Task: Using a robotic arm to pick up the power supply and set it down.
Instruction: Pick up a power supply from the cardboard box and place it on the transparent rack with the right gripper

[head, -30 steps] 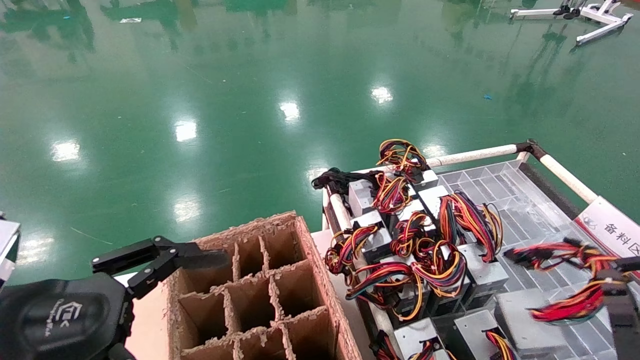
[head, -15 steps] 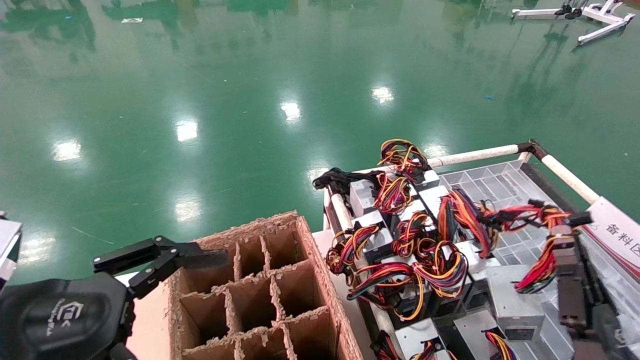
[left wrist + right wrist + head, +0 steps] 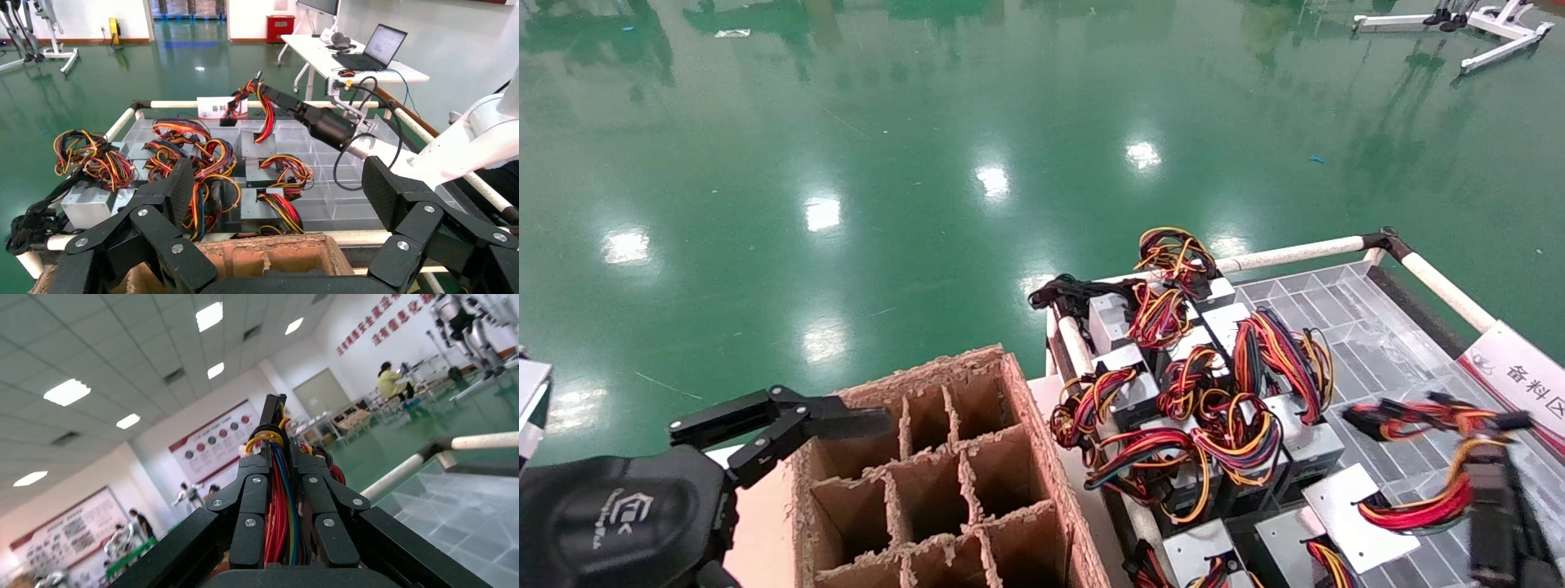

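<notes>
My right gripper (image 3: 1487, 482) is shut on the red, yellow and black wire bundle (image 3: 1418, 508) of a grey power supply (image 3: 1344, 510), which hangs tilted from those wires just over the clear tray (image 3: 1344, 314). The right wrist view shows the gripper (image 3: 278, 453) clamped on the coloured wires (image 3: 281, 508). From the left wrist I see the right arm (image 3: 324, 125) and the supply (image 3: 257, 145) dangling below its wires. My left gripper (image 3: 813, 420) stands open and empty at the far corner of the cardboard box (image 3: 1026, 425); the left wrist view shows that gripper (image 3: 278, 184) with its jaws wide apart.
Several more power supplies (image 3: 1128, 388) with tangled cables fill the tray's left part. White pipe rails (image 3: 1295, 253) frame the tray, and a labelled sign (image 3: 1520, 380) sits on its right edge. The cardboard box is split into open cells. Green floor lies beyond.
My right gripper swung left and up with the wires, then back right and lower. The power supply turned and now hangs more tilted. The left arm has not moved.
</notes>
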Motion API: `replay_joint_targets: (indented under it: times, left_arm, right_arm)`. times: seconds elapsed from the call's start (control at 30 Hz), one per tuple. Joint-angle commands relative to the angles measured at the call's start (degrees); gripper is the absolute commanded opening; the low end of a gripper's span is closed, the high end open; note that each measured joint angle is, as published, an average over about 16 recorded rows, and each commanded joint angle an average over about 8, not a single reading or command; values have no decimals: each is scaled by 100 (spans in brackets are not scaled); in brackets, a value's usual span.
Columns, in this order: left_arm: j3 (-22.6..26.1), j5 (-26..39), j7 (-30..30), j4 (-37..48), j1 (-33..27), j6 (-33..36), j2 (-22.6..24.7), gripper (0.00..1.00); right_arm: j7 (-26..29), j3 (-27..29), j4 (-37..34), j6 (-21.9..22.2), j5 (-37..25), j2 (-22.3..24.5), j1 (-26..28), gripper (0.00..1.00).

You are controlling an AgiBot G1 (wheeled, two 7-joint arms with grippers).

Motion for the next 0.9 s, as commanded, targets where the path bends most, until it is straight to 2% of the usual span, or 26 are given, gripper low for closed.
replay_joint_targets:
  times: [0.03,0.17,0.43,0.7,0.9]
  left_arm:
    - [0,0,0,0,0,0,0,100]
    - [0,0,0,0,0,0,0,100]
    - [1,0,0,0,0,0,0,100]
    - [1,-1,1,0,0,0,0,100]
    - [1,-1,1,0,0,0,0,100]
  right_arm:
    - [47,69,35,-12,98,-44,-39,0]
    - [-100,-46,340,-29,-242,222,-3,0]
    - [-569,-267,823,-4,-1016,1118,-51,0]
    - [-348,-399,1014,198,-1368,1857,-334,0]
    - [113,-657,1282,627,-1858,2670,-309,0]
